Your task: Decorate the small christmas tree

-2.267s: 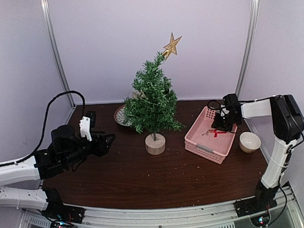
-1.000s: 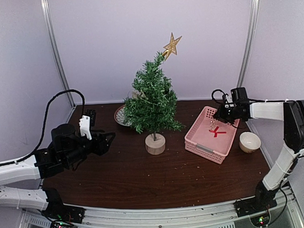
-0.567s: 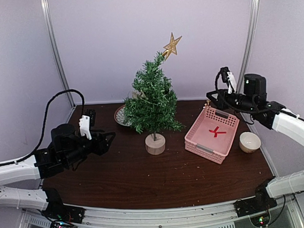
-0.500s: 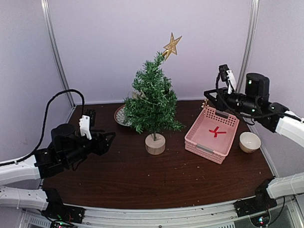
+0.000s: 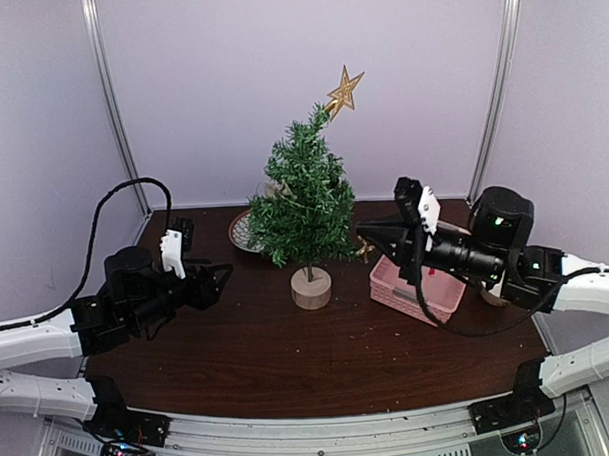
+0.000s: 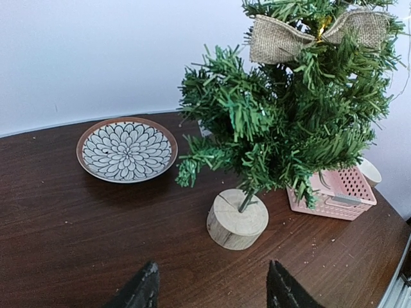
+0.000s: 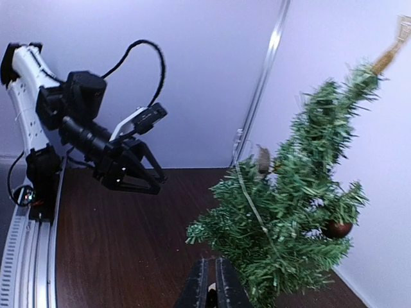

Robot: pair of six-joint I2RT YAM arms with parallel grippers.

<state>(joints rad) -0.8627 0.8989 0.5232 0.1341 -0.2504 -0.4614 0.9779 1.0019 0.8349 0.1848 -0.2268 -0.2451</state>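
mid-table: tree, upright on its round stump. carries a gold star on top, a burlap bow high up and a brown bauble low on one side.

right gripper: pinched nearly flat, just right of the low branches, not touching them. seems to hold a small gold ornament that dangles under the tips. too small in the top view to be sure, and barely visible from the wrist.

left gripper: roughly half open, empty, well left of the tree and aimed at it, above the table.

right of the stump, partly hidden behind the right arm: pink basket. just left of and behind the tree: patterned plate.

likely trouble from here, as a judgement only:
- tipping. looks light on a narrow stump, with nothing bracing it, so a firm push into the branches could rock or topple it.
- a missed hang. gives little margin with such a small piece on springy needles; could slide off and drop to the table near the stump.
- a lost grip. offers only a thin pinch, so a snag on the needles could pull the piece free early.
- knocking the bauble or bow loose with the fingers on the way in.
- catching the basket with the arm, though that hangs well above it.
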